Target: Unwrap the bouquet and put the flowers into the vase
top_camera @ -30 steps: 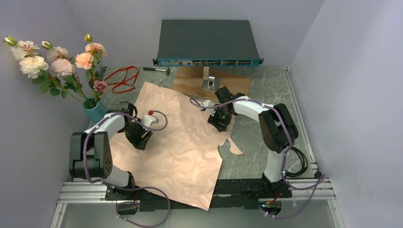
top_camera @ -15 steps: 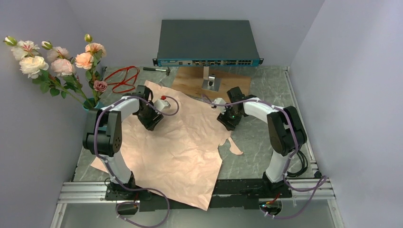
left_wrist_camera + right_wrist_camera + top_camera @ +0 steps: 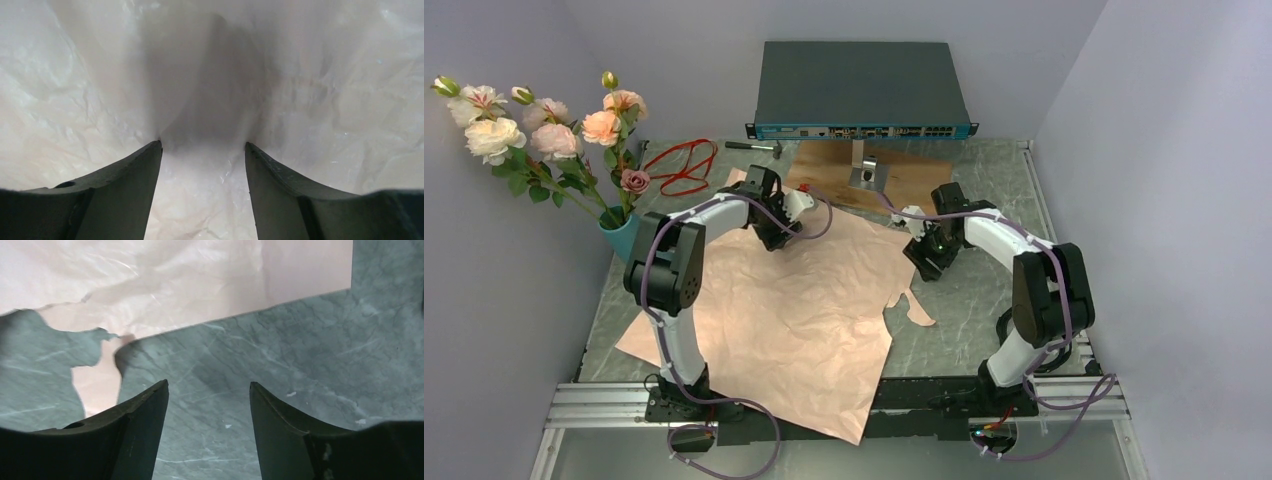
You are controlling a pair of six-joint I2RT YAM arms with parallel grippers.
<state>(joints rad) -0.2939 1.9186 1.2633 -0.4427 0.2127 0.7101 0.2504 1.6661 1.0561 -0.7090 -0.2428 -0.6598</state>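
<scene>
Your left gripper (image 3: 202, 145) has swung to the 12 o'clock edge of the pink paper (image 3: 804, 310), your right gripper (image 3: 207, 384) has slid off it toward 3 o'clock, both spread empty, and the flowers (image 3: 554, 130) already stand in the vase (image 3: 624, 236) at 10 o'clock, so you look done

Soft, even overhead light is keeping the top view sharp and glare-free, while in the left wrist view the crinkled paper (image 3: 325, 100) is washing out almost white, a dark shadow is pooling just ahead of the left hand (image 3: 203, 145), and its black fingers (image 3: 115, 200) are losing detail.
</scene>
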